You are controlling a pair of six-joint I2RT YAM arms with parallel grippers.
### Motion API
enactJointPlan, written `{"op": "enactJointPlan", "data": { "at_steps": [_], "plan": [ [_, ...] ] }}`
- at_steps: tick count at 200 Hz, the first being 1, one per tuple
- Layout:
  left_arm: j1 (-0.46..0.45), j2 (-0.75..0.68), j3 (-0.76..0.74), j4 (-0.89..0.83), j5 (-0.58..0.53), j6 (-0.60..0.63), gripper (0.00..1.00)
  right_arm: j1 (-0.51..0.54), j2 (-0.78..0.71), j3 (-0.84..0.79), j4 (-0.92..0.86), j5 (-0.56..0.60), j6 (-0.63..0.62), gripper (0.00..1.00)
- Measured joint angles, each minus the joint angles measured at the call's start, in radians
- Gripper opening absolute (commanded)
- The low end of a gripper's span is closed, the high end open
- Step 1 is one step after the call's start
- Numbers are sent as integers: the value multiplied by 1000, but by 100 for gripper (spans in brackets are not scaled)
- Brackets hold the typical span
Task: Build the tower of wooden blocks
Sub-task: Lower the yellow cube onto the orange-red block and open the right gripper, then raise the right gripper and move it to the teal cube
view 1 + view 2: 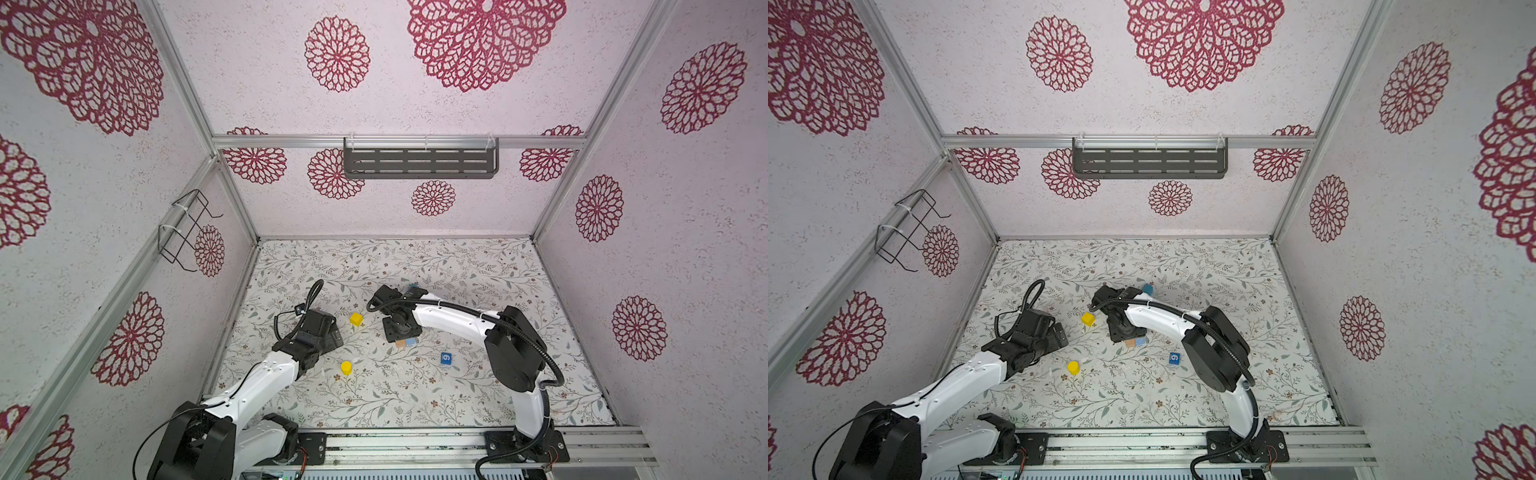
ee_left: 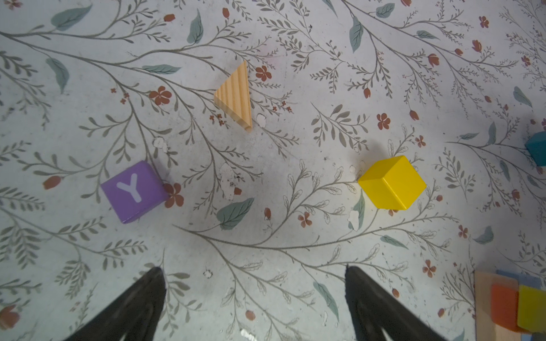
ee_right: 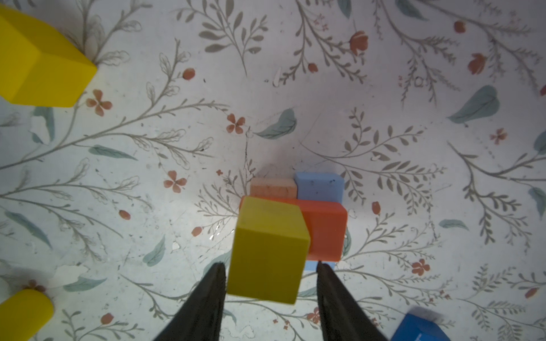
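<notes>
Right wrist view shows wood block tower (image 3: 288,236), yellow atop orange.

Blocks ring the tower; one side free

With the wood block tower (image 1: 405,343) as dial centre in both top views, a yellow cube (image 1: 356,319) sits at 10 o'clock, a yellow cylinder (image 1: 346,367) at 8, a blue numbered block (image 1: 446,358) at 4, a teal block (image 1: 1147,288) at 12, and the right arm (image 1: 449,319) bars 2 to 3; the desk (image 1: 395,399) toward 6 is bare. The right gripper (image 3: 269,264) straddles the top yellow block (image 3: 269,245) with slim gaps each side. The spread jaws of the left gripper (image 2: 254,270) frame bare desk.
</notes>
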Motion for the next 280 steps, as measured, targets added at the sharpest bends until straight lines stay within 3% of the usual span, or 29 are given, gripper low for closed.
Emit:
{"op": "enactJointPlan", "data": {
  "at_steps": [35, 67, 120, 178, 204, 268, 280],
  "plan": [
    [0, -11, -6, 11, 24, 19, 97, 0, -11, -2, 2, 1, -6, 66],
    [0, -34, -27, 28, 60, 30, 97, -1, -76, -1, 4, 6, -46, 68],
    [0, 9, 57, 5, 98, 33, 97, -75, -160, 30, 6, -21, -191, 47],
    [0, 76, 196, -19, 106, 16, 97, -275, -161, 32, 34, -98, -374, 41],
    [0, 138, 270, -54, 109, 19, 97, -337, -133, 84, 32, -110, -449, 48],
    [0, 193, 432, -101, 110, 40, 97, -397, 33, 223, 42, -150, -565, 48],
    [0, 201, 448, -105, 115, 44, 97, -406, 72, 253, 42, -159, -580, 52]
  ]
}}
